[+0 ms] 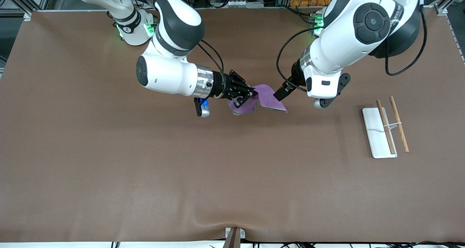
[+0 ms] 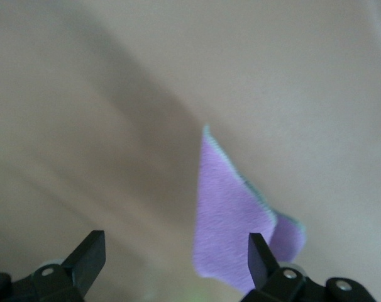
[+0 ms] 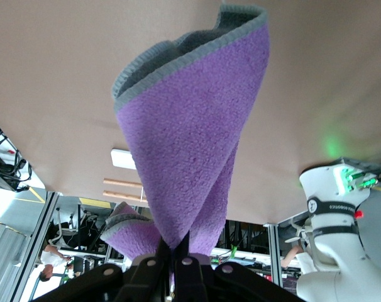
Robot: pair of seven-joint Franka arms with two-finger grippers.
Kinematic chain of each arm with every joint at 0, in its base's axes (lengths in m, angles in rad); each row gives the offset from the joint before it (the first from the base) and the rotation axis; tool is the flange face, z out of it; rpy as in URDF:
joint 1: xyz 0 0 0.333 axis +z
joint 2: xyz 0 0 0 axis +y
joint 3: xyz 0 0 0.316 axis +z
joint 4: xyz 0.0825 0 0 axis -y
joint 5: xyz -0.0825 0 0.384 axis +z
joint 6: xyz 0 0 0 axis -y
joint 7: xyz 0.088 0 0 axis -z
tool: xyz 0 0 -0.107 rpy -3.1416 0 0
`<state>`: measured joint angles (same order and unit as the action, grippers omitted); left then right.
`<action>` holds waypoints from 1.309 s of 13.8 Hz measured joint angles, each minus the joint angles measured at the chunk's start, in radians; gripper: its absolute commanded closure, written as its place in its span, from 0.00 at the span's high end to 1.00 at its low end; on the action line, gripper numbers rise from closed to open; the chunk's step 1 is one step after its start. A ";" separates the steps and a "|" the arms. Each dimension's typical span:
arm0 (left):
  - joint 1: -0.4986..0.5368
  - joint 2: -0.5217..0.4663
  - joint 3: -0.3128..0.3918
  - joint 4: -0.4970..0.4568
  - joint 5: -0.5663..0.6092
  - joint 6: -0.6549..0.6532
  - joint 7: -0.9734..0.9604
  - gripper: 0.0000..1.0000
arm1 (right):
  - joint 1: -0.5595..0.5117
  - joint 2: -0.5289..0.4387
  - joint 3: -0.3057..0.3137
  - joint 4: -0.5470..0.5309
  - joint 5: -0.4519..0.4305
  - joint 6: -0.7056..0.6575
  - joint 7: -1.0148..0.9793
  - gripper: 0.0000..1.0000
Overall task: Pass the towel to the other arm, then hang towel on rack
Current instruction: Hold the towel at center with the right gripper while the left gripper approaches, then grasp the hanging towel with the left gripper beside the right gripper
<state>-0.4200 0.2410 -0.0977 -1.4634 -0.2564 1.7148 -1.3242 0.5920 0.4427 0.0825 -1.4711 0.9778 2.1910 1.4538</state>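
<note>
My right gripper [image 1: 250, 94] is shut on the purple towel [image 1: 267, 98] and holds it in the air over the middle of the table; its right wrist view shows the towel [image 3: 190, 145] pinched between the fingertips. My left gripper [image 1: 280, 94] is open, right beside the towel's free end; in the left wrist view the towel [image 2: 231, 220] hangs next to one finger [image 2: 261, 258], between the jaws. The rack [image 1: 385, 130], a white base plate with two wooden rods, lies on the table toward the left arm's end.
The brown table mat [image 1: 145, 168] has a small wrinkle at its edge nearest the front camera. Cables and equipment stand past the table's edge by the robots' bases.
</note>
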 measured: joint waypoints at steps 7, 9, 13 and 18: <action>0.009 0.020 0.007 -0.050 -0.032 0.108 -0.034 1.00 | 0.031 0.000 0.000 0.028 0.000 0.064 0.055 0.00; 0.011 0.017 0.008 -0.078 -0.034 0.149 -0.034 1.00 | 0.031 0.000 0.000 0.029 0.000 0.065 0.056 0.00; 0.015 0.016 0.009 -0.105 -0.066 0.221 -0.034 1.00 | 0.031 0.000 0.000 0.031 0.000 0.065 0.058 0.00; 0.026 0.012 0.009 -0.109 -0.083 0.238 -0.036 0.00 | 0.031 0.000 0.000 0.034 0.001 0.065 0.060 0.00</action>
<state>-0.3940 0.2532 -0.0883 -1.5720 -0.3398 1.9530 -1.3598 0.6228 0.4428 0.0822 -1.4370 0.9783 2.2555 1.5138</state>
